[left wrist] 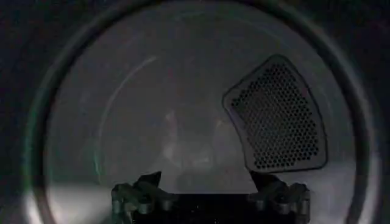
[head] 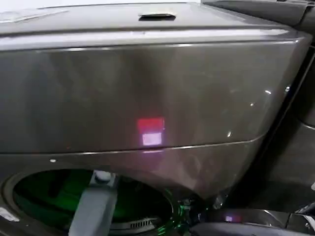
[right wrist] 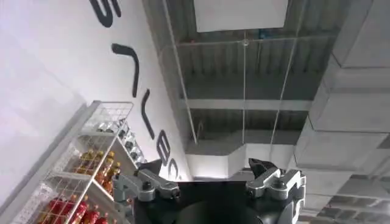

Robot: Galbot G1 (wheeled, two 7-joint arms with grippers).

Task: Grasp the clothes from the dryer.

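Dryer (head: 147,93) fills the head view, dark bronze-grey front panel close up; a small red-pink light (head: 150,131) glows low on the panel, above the porthole; a small loose object with a pale top and dark side sits on the top surface.

Porthole (head: 64,196) at lower left of the head view, its interior lit green; left arm (head: 93,206), grey, reaches up into the drum mouth.

Left wrist view looks straight into the drum; pale round rear wall (left wrist: 140,109) with a perforated vent panel (left wrist: 277,115) set into it; left end effector (left wrist: 210,189) inside the drum, its two fingers (left wrist: 143,189) spread wide apart, nothing between them.

Clothes (left wrist: 183,143): none visible, only faint reflected light low on the rear wall, beyond the spread fingers.

Right end effector (right wrist: 210,182) points upward, away from the machine, toward a ceiling (right wrist: 256,79) of exposed ducts and beams; its fingers (right wrist: 277,179) stand apart, holding nothing; a white wall (right wrist: 55,91) with large dark lettering beside it; a wire shelf (right wrist: 85,176) of bottles with red and orange contents below the lettering.
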